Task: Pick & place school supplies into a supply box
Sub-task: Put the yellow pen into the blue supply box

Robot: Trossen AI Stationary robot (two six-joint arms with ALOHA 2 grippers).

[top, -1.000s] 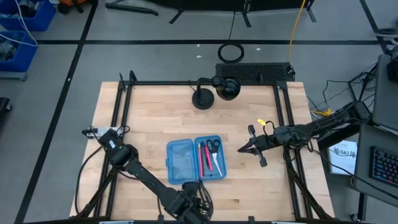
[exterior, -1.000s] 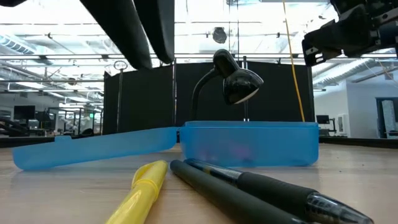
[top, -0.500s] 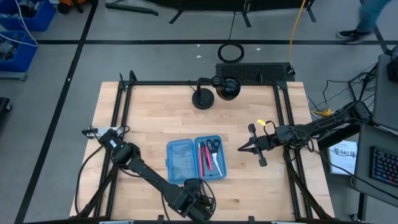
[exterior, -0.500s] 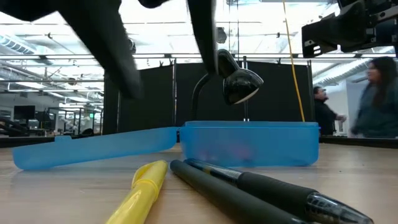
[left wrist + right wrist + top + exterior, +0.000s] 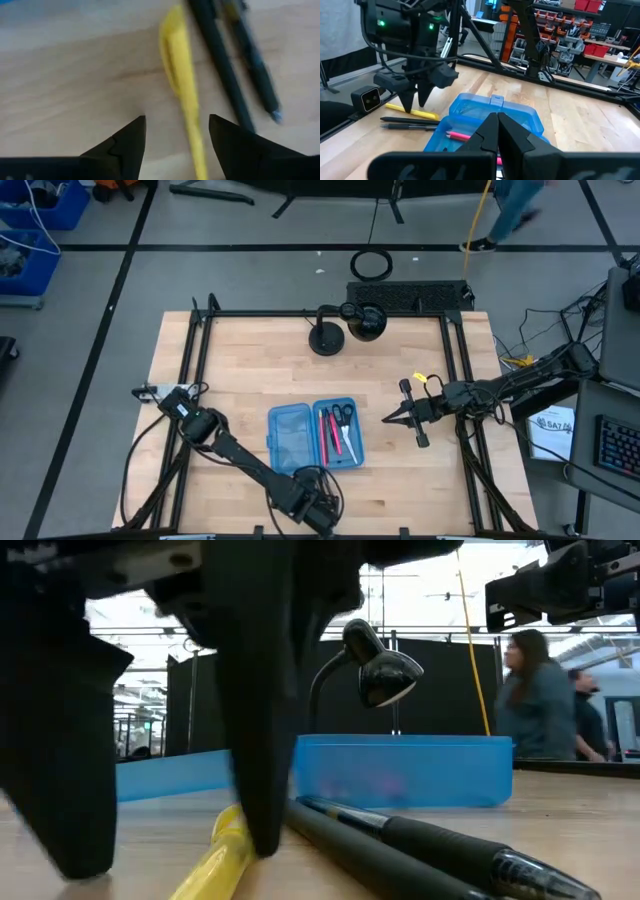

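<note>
At the near edge of the wooden table in the high view, the left gripper hangs low just in front of the open blue supply box. The box lies flat near the table's middle, its right half holding pink pens and small black-handled scissors. The right gripper waits to the right of the box, apart from it, above the table. A black desk lamp stands at the far edge.

In the low view, the left gripper's two dark fingers stand spread apart close to the camera, tips down at the tabletop, one of them touching or just beside a yellow highlighter. Two black pens lie alongside the highlighter, in front of the box. Two people stand in the room behind.

In the left wrist view, the fingertips are open, holding nothing, with the yellow highlighter running between them nearer one tip. The two black pens lie just beside it.

In the right wrist view, the right gripper's fingers are pressed together, empty, pointing toward the box. Beyond it the left gripper stands over the yellow highlighter and black pens.
</note>
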